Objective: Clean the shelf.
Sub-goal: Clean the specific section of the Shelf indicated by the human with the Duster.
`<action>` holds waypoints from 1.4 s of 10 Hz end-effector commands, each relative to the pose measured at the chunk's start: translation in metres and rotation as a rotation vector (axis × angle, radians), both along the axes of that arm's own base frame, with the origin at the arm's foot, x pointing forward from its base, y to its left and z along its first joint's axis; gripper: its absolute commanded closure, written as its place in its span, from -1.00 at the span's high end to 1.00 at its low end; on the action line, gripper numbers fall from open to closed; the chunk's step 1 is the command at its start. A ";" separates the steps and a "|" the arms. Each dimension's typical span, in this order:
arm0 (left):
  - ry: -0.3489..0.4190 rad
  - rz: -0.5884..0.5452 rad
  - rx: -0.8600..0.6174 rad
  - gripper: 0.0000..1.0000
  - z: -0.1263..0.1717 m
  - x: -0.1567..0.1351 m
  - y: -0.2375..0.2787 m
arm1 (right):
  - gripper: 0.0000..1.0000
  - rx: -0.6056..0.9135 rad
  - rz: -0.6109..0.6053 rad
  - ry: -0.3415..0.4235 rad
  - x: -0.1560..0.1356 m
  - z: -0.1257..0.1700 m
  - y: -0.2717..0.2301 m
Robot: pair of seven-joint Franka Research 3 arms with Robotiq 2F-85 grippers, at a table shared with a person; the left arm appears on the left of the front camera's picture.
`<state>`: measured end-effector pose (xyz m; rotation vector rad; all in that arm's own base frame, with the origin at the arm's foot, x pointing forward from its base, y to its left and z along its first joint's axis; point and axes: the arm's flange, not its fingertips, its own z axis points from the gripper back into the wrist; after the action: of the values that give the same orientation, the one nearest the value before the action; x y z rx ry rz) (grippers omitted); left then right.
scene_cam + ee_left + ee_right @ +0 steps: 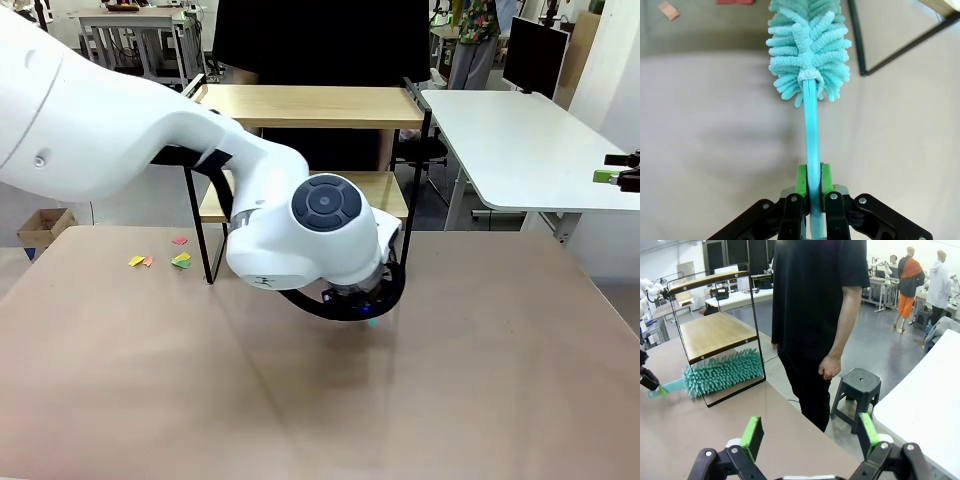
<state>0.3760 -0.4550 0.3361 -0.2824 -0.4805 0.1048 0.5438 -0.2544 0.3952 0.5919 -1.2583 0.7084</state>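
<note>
Clamping a teal duster [810,45] by its handle, the left gripper [813,180] reaches under the shelf [310,105] at the far edge of the table [480,380]. That shelf looks light, stiff and tippable, so steady it by its black frame. Meanwhile the right gripper [810,432] gapes, empty.

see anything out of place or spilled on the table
A few small coloured scraps lie scattered on the beige tabletop, just left of the shelf; they look like stray litter. The shelf stands upright, undamaged.
</note>
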 end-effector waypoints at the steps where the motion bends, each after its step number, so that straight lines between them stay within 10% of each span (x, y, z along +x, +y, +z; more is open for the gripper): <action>1: 0.033 -0.009 0.104 -0.74 0.022 0.008 0.040 | 1.00 -0.004 0.005 -0.002 0.000 0.002 0.002; 11: 0.020 0.120 0.458 -0.74 0.034 0.014 0.200 | 1.00 -0.004 0.005 -0.002 0.000 0.002 0.002; 14: -0.046 0.130 0.372 -0.74 0.054 0.004 0.199 | 1.00 -0.004 0.005 -0.002 0.000 0.002 0.002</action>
<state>0.3884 -0.2559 0.3842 0.1532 -0.5334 0.1343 0.5437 -0.2544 0.3951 0.5919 -1.2582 0.7082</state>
